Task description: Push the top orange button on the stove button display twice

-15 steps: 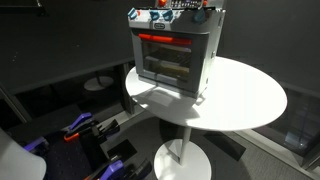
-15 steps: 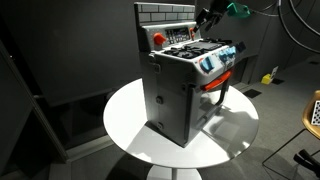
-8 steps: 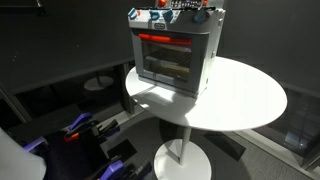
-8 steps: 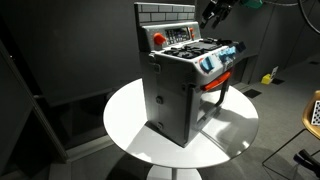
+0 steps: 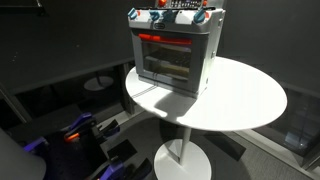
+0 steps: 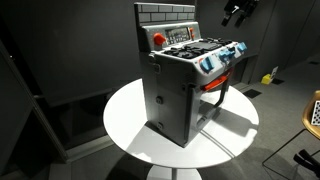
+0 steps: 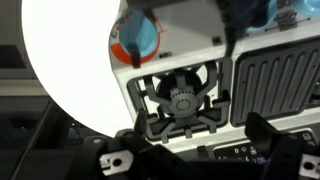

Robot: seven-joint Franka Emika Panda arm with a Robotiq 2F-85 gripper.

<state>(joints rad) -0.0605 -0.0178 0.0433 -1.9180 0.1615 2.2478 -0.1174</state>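
Stove (image 6: 172,95) stands on the white counter (image 6: 125,118), my end effector (image 6: 236,14) hovering released above its far side.

Round white worktop (image 5: 250,100) on a single white pedestal (image 5: 182,150), shown in both exterior views. Directly on it, the stove (image 5: 172,55), upright and set off-centre toward one rim, casting a shadow across the bare white surface. Well below the fingers (image 6: 233,17) and apart from them. In the wrist view, a white arc of worktop (image 7: 60,60) past the stove's left edge.
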